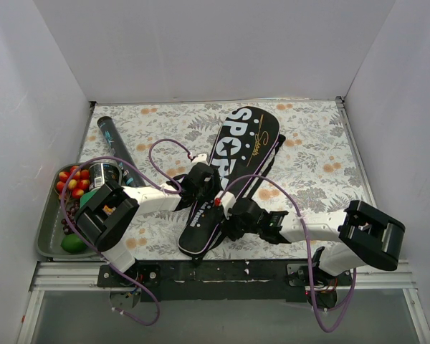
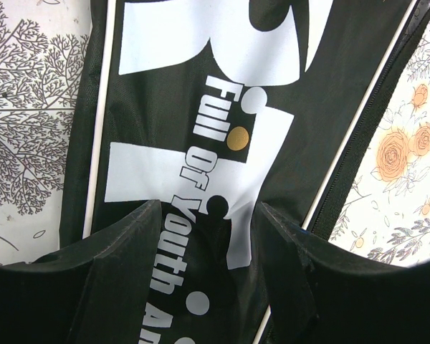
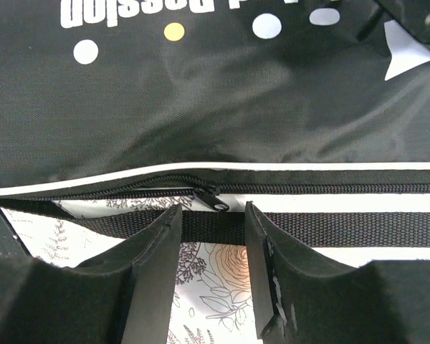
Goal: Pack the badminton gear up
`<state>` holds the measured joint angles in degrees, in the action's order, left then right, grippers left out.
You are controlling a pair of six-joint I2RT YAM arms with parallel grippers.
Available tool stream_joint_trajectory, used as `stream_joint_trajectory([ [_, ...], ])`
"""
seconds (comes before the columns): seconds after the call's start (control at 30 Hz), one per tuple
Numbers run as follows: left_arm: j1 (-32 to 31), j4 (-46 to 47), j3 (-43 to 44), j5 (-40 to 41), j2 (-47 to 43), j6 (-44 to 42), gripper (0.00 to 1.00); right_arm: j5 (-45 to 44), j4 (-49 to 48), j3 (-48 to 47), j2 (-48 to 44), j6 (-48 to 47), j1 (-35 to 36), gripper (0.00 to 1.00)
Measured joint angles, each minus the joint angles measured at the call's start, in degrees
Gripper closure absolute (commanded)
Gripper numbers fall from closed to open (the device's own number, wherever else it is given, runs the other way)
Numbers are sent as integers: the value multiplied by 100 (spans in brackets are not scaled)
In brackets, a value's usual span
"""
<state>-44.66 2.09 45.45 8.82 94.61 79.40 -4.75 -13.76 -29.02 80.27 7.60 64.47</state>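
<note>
Low along the racket bag (image 3: 215, 93) edge, right hand (image 3: 211, 215) spreads astride the strap (image 3: 344, 228).

Illumination: bright, diffuse, from overhead. The white walls are evenly lit. Shadows beneath the arms on the table (image 1: 308, 143) are soft and faint. Wrist views are sharp; the racket bag (image 3: 201, 100) weave resolves clearly, with slight sheen on its folds. The bottom strip of the top view is dimmer.

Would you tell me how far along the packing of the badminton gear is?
No rackets lie loose, so probably bagged. The left gripper hangs open over the bag; the right gripper, open, is at its zipper pull. The tube lies outside, unpacked.
</note>
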Motion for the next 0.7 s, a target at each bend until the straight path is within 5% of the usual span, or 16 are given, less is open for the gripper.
stream_joint_trajectory([
  [0.37,0,7,-11,0,0,4,46,-153,-308,0,175,59,181,71],
  [0.7,0,76,-57,-7,0,9,47,-579,-267,0,162,120,435,99],
])
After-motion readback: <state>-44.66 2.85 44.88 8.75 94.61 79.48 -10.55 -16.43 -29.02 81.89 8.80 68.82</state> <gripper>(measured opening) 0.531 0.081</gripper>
